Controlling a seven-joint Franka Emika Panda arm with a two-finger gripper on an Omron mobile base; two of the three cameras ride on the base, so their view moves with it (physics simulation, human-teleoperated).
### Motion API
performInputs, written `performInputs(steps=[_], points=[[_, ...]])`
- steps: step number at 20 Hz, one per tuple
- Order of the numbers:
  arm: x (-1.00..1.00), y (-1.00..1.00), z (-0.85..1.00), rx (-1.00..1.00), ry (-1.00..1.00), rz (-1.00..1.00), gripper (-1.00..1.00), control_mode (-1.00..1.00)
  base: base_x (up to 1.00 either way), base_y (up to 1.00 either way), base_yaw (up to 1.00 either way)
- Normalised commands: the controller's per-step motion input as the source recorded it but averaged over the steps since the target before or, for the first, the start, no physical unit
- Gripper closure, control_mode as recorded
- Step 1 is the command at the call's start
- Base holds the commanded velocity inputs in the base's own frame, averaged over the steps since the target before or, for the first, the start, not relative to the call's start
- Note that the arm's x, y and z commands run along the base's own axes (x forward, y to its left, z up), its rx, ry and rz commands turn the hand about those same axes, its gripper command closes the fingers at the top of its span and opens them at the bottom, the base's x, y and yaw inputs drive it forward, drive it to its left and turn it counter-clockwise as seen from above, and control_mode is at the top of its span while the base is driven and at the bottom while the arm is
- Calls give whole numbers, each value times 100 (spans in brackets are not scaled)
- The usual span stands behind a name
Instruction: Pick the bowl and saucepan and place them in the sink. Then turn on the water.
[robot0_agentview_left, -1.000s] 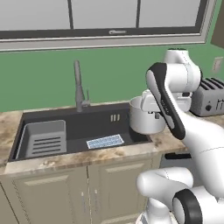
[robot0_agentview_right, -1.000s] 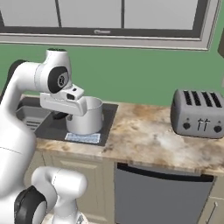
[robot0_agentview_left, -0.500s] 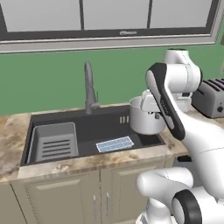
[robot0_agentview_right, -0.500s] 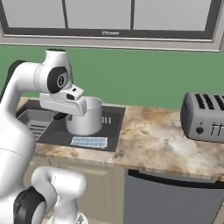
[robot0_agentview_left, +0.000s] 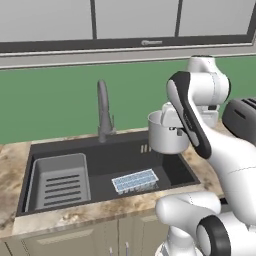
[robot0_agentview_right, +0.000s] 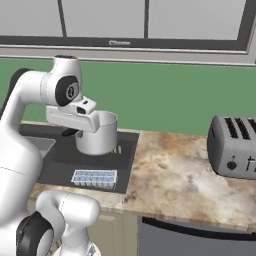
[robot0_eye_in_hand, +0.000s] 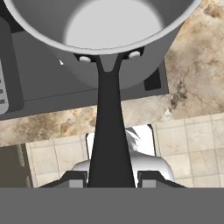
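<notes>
The gripper is shut on the dark handle of the pan, one finger on each side of it. The pan hangs in the air over the right end of the sink, near its right edge. It is up off the bottom, with open room under it. In the hand view the pan is empty inside.

The sink is wide and dark. A grey tray fills its left part. A small blue-white rack lies near the front edge. The sink floor behind the rack is bare. The tap stands at the back edge, left of the pan and apart from it.

Since a moment ago the whole picture has slid, so the camera has moved. The pan sits in the grip the same way as before.

I count one pan, one sink, one tray, one rack, one tap and one toaster on the counter to the right.
</notes>
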Motion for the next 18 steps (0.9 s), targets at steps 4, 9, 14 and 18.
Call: performInputs(steps=[4, 9, 14, 18], points=[[0, 0, 0, 0, 0, 0, 100, 100, 32, -2, 0], [0, 0, 0, 0, 0, 0, 100, 100, 13, 0, 0], [0, 0, 0, 0, 0, 0, 100, 100, 30, 0, 0], [0, 0, 0, 0, 0, 0, 100, 100, 5, 0, 0]])
